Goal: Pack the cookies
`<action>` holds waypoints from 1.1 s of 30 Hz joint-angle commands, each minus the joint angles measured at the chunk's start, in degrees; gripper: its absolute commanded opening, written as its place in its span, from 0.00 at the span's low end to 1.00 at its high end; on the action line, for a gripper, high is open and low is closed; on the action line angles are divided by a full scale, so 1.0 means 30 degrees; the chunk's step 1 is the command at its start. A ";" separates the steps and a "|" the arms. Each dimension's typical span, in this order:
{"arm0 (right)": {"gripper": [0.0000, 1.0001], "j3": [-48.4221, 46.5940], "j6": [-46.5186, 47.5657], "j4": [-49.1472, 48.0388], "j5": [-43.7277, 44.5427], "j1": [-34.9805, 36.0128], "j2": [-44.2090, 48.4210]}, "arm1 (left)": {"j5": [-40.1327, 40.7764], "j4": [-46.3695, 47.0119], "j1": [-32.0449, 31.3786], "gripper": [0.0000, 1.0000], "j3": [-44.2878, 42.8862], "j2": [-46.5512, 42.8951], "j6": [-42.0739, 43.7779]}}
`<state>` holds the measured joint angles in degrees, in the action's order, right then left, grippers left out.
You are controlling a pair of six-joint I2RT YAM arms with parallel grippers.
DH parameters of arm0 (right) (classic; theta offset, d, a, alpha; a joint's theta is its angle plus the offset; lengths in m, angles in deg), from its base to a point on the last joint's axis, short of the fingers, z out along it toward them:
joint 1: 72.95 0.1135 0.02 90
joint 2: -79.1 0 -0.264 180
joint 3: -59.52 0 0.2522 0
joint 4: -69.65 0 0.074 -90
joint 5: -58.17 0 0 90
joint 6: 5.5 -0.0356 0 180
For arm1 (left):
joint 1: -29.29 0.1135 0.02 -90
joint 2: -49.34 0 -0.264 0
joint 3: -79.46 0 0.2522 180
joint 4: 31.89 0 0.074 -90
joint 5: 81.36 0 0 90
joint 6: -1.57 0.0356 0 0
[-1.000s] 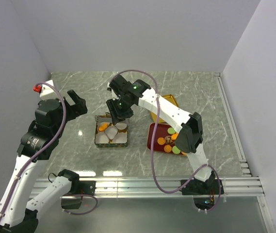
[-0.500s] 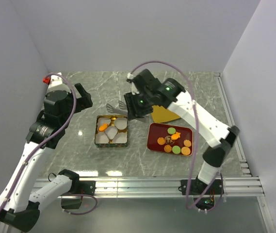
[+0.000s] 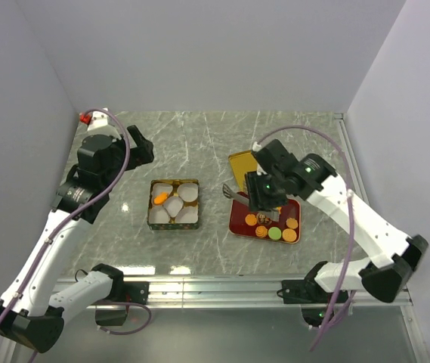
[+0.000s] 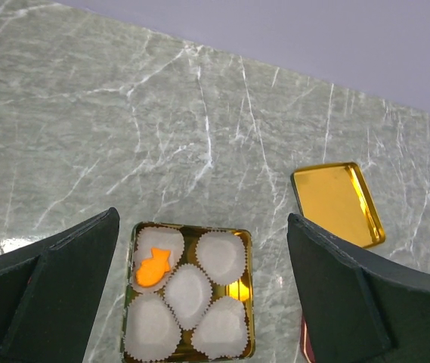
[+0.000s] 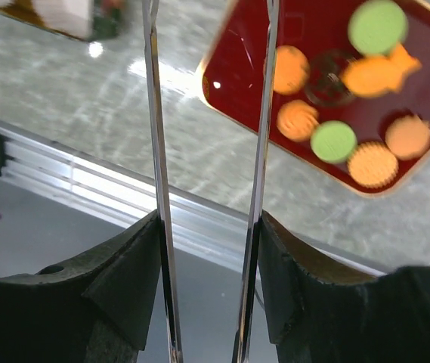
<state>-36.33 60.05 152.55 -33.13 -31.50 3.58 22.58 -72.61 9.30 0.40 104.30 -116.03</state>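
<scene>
The cookies (image 3: 270,225) lie on a red tray (image 3: 292,207): round orange, green and brown ones and an orange fish. In the right wrist view the cookies (image 5: 334,141) sit at the upper right on the red tray (image 5: 237,57). My right gripper (image 3: 258,190) (image 5: 208,227) holds metal tongs (image 3: 230,190) (image 5: 155,151). Their blades stand apart with nothing between them, at the tray's left edge. One orange fish cookie (image 3: 160,199) (image 4: 153,268) lies in a paper cup of the gold tin (image 3: 151,223) (image 4: 240,289). My left gripper (image 3: 134,148) (image 4: 203,221) hangs open behind and left of the tin.
A gold lid (image 3: 242,165) (image 4: 338,203) lies flat behind the red tray. The tin holds several white paper cups (image 4: 188,293). The metal rail (image 3: 215,287) runs along the table's near edge, and grey walls close in left and right.
My right arm has swung from over the tin to the red tray, carrying the tongs. The left arm has shifted slightly toward the back wall.
</scene>
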 commanded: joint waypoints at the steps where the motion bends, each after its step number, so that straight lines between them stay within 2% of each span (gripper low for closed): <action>1: 0.57 0.1050 -0.0172 0.0270 0.0404 -0.0223 0.1617 | -0.0806 0.0901 -0.0076 0.99 0.0320 -0.0184 -0.0177; 15: 0.58 0.3541 -0.0083 0.0800 0.1137 -0.0253 0.2705 | -0.0895 0.0725 -0.0163 1.00 0.1258 -0.1005 -0.0323; 33: 0.58 0.4568 -0.0758 0.0214 0.0785 -0.0223 0.0744 | -0.0866 0.0286 -0.0163 0.99 0.1580 -0.1503 -0.0323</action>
<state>-22.32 58.52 154.17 -31.36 -32.03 6.66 20.48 -72.90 9.04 4.73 100.81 -116.62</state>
